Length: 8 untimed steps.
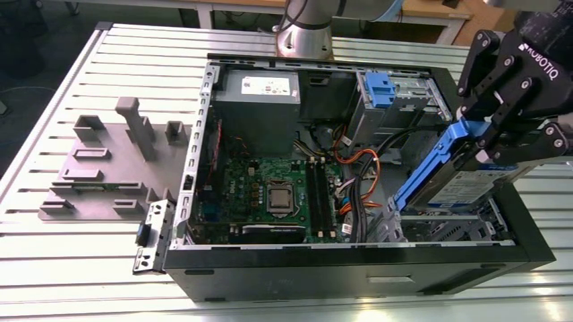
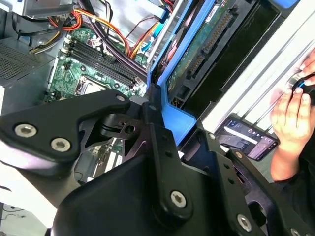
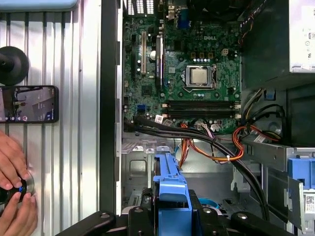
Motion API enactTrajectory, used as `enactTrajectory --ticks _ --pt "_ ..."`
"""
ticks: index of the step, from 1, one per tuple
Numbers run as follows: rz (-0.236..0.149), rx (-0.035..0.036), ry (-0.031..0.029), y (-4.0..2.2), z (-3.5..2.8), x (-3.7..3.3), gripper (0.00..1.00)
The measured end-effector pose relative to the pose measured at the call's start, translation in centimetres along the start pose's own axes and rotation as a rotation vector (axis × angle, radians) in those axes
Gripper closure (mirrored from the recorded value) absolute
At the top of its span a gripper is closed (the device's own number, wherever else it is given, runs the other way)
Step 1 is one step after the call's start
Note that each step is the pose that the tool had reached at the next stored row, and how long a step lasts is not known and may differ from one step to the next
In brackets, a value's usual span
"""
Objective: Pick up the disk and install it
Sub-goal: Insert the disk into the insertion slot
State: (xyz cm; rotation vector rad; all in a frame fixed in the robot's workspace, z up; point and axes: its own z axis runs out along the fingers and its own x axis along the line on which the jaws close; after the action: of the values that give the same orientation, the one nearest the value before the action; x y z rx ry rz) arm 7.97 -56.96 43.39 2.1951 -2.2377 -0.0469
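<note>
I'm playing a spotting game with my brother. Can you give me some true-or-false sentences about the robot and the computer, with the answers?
1. The gripper holds the disk. True.
2. The disk lies flat on the table. False: it is held tilted in the air over the case, at the exterior view's right.
3. The case is open and the motherboard shows. True.
4. A phone lies inside the case. False: the phone lies on the table outside the case, near a person's hand.
5. The frame around the disk is red. False: it is blue.
</note>
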Motion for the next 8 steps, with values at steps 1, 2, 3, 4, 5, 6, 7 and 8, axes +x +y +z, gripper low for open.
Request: enactTrajectory --ticks 1,2,3,4,5,6,7,8 --pt "0.0 0.0 0.0 0.0 0.06 0.02 0.64" --pt "0.0 0.0 0.0001 -0.01 0.13 0.04 0.64" --pt "0.0 0.0 0.0001 -0.01 0.2 0.05 0.64" --pt "0.0 0.0 0.0 -0.01 0.28 0.08 0.64" --pt "0.0 0.0 0.0 -0.01 0.35 0.09 0.64" --pt "0.0 0.0 0.0001 -0.01 0.41 0.1 0.64" --pt "0.0 0.0 0.0002 -0.02 0.48 0.11 0.64" --pt "0.0 0.0 0.0001 -0.02 0.54 0.11 0.64"
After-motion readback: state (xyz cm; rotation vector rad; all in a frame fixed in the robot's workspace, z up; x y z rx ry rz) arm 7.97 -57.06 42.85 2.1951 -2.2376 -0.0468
